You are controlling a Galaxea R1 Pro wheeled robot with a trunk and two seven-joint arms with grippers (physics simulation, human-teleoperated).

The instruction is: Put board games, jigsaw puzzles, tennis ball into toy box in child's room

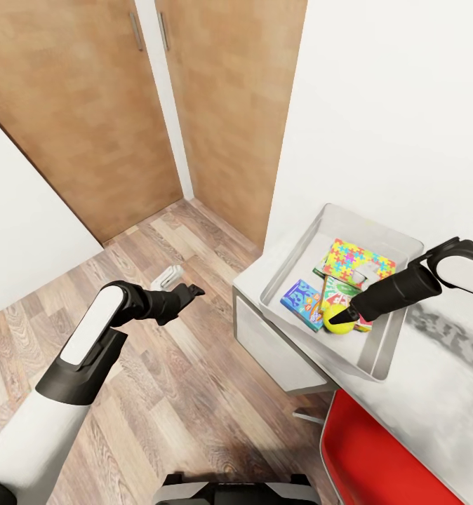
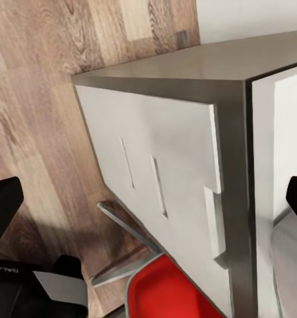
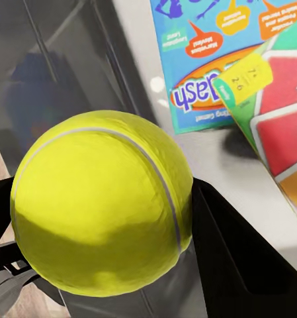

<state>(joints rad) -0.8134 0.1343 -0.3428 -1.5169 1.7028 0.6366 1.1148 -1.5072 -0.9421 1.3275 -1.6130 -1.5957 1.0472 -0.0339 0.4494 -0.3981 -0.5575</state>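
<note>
The light grey toy box point(image 1: 296, 259) stands on the table point(image 1: 447, 365) near its end. Inside lie a jigsaw puzzle point(image 1: 356, 263), a light blue board game point(image 1: 303, 303) point(image 3: 214, 59) and a second board game point(image 1: 335, 293) point(image 3: 280, 112) partly on top of it. My right gripper point(image 1: 340, 320) reaches into the box, shut on the tennis ball point(image 1: 332, 325) point(image 3: 102, 199), with black fingers point(image 3: 234, 258) on either side of it. The ball hangs low by the box's near wall. My left gripper point(image 1: 187, 291) hovers open over the floor, its fingertips point(image 2: 2, 205) far apart.
A red chair point(image 1: 377, 463) point(image 2: 168, 291) stands at the table's near side. The table's white drawer fronts point(image 2: 155, 172) face my left gripper. Wooden wardrobe doors point(image 1: 89, 105) rise at the back. The wood-plank floor point(image 1: 159, 379) stretches between them and the table.
</note>
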